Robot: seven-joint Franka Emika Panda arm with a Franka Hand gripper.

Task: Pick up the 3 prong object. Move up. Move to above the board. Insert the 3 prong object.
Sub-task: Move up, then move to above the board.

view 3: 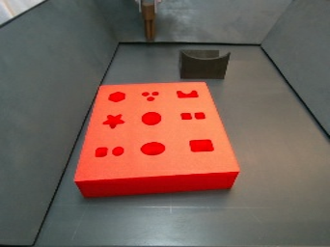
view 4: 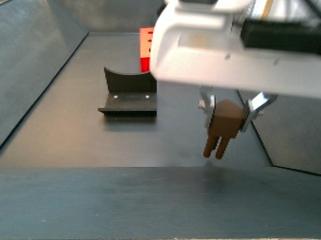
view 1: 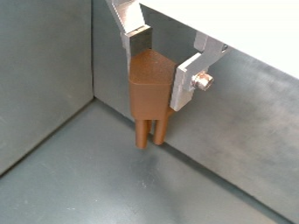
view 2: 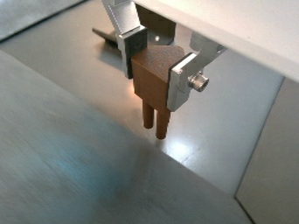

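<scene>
My gripper [view 1: 162, 68] is shut on the 3 prong object [view 1: 147, 94], a small brown peg with a blocky head and thin prongs pointing down. Both wrist views show it between the silver fingers [view 2: 177, 80]. In a side view the gripper [view 4: 228, 105] holds the peg [view 4: 223, 131] well above the grey floor beside a wall; the prongs do not touch the floor. The board [view 3: 154, 135], a large red slab with shaped recesses, lies apart from the gripper [view 3: 149, 14], which is at the far wall. A corner of the board [view 4: 145, 45] shows in a side view.
A dark grey U-shaped fixture [view 3: 204, 64] stands on the floor between the board and the far wall; it also shows in a side view [view 4: 128, 94] and in a wrist view [view 2: 111, 37]. Grey walls [view 1: 47, 79] enclose the floor.
</scene>
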